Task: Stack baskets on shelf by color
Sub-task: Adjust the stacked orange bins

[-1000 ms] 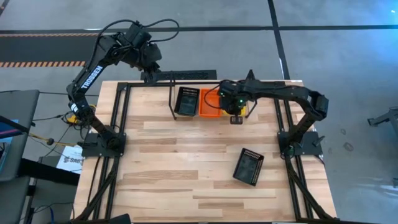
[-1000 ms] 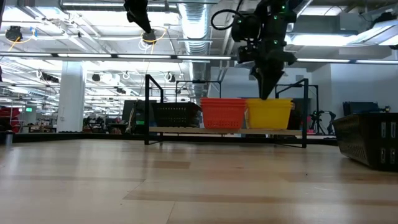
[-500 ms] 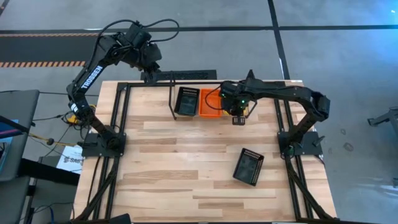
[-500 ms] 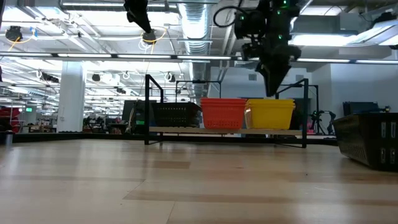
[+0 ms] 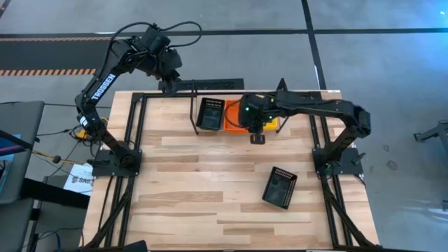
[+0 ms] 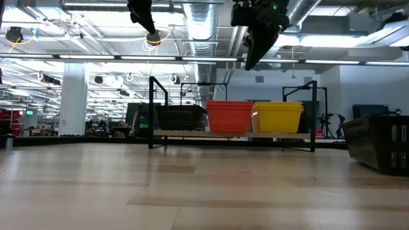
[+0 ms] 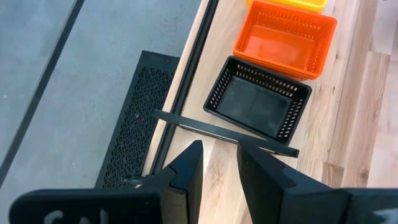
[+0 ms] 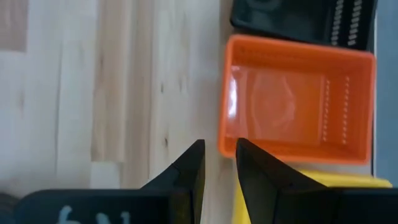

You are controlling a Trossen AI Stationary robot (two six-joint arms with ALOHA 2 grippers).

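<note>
Baskets of shallow plastic mesh are sitting in two places on my pale wooden table [image 5: 182, 203]: nearest, one black mesh basket [image 5: 280, 187] is lying alone and skewed on the boards, well apart from the rest. Farther back, on the low black metal-rod shelf [image 6: 153, 105], three stacks are standing side by side and touching: a black stack [image 5: 210, 114], a red-orange stack [image 6: 229, 117] in the middle, and a yellow stack [image 6: 277, 117] at the other end. My right gripper [image 5: 257, 137] is hovering above the front edge of the red-orange and yellow stacks, its fingers [image 8: 186, 171] standing a narrow gap apart and holding nothing. Farthest back, my left gripper [image 7: 219, 163] is waiting raised beyond the table's rear edge, looking down past the shelf's top rod, its fingers also narrowly parted and empty.
</note>
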